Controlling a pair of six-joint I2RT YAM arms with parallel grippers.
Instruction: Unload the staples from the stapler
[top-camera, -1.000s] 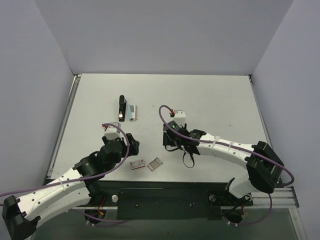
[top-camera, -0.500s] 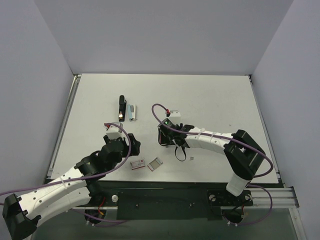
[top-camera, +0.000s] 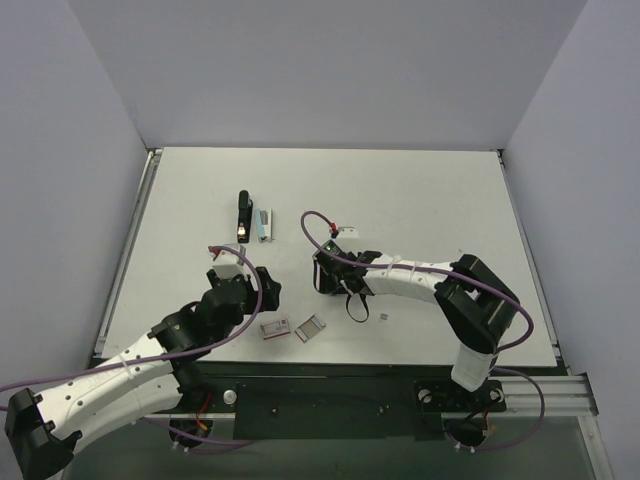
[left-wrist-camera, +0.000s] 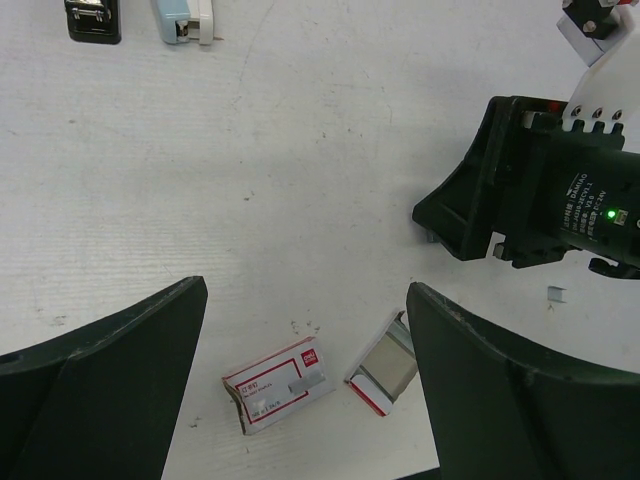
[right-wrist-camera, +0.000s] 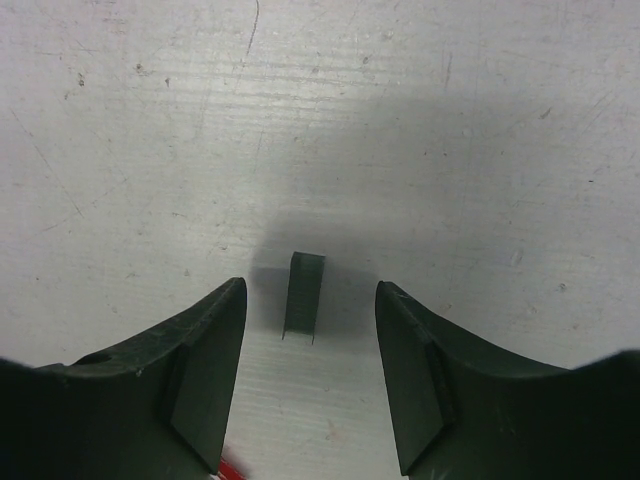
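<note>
The black stapler (top-camera: 243, 216) lies at the back left of the table, its near end at the top edge of the left wrist view (left-wrist-camera: 92, 18). My right gripper (top-camera: 325, 272) points down at the table near the middle. In the right wrist view my right gripper (right-wrist-camera: 310, 288) is open, and a short strip of staples (right-wrist-camera: 303, 297) lies flat between its fingers, touching neither one. My left gripper (left-wrist-camera: 305, 300) is open and holds nothing, hovering above a red-and-white staple box (left-wrist-camera: 278, 397). From the top it sits near the left front (top-camera: 255, 290).
A pale teal oblong piece (top-camera: 263, 224) lies just right of the stapler. The staple box (top-camera: 275, 328) and its open inner tray (top-camera: 311, 327) lie near the front edge. A tiny loose staple bit (top-camera: 386, 318) lies right of my right gripper. A purple cable loops over each arm.
My right gripper has lowered toward the table and its arm has folded in closer. The left arm has barely moved.
</note>
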